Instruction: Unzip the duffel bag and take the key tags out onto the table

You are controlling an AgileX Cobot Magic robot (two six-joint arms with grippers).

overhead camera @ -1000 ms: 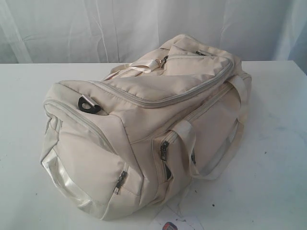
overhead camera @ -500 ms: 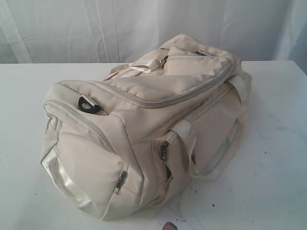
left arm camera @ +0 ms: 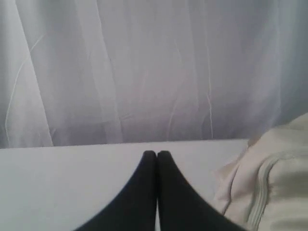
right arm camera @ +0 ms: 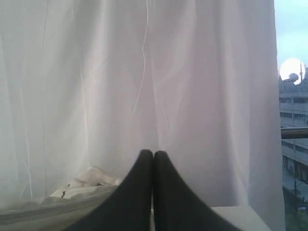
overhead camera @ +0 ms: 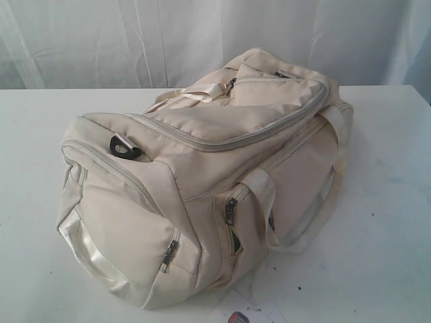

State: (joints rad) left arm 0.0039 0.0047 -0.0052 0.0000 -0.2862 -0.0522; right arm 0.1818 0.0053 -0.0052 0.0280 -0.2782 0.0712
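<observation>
**Bag zipped, both arms clear of it**

Nothing has moved since the earlier exterior frames: bag, handles and zipper pulls lie exactly as they did.

- the table (overhead camera: 390, 202): white, flat, bare on both sides of the bag, so there is room to set things down.
- the duffel bag (overhead camera: 202, 182): lies mid-table, set diagonally, one end panel towards the exterior camera. Judged soft and slack. The fabric sags and creases, so it will likely deform and slide under a one-sided pull and wants pinning with the other arm.
- main zipper (overhead camera: 222, 143): grey, curves along the top panel, closed along all of its visible length. Best hold is probably the dark zipper pull (overhead camera: 231, 83) at the far end, near the wrapped handles. It is small, so the pinch must be precise.
- black strap ring (overhead camera: 124, 148): sits at the near end of the top. It looks stiff, a possible brace point.
- the key tags: none in view, still inside the bag. They should be light, and they may be loose and jingly.
- left gripper (left arm camera: 156, 154): fingers pressed together, empty. It is held well above the tabletop, pointing level at the curtain (left arm camera: 144, 72), with the bag's edge just to one side.
- right gripper (right arm camera: 153, 153): fingers together, empty. It points level at the curtain, with the bag low in the distance.

Neither arm shows in the exterior view.
</observation>
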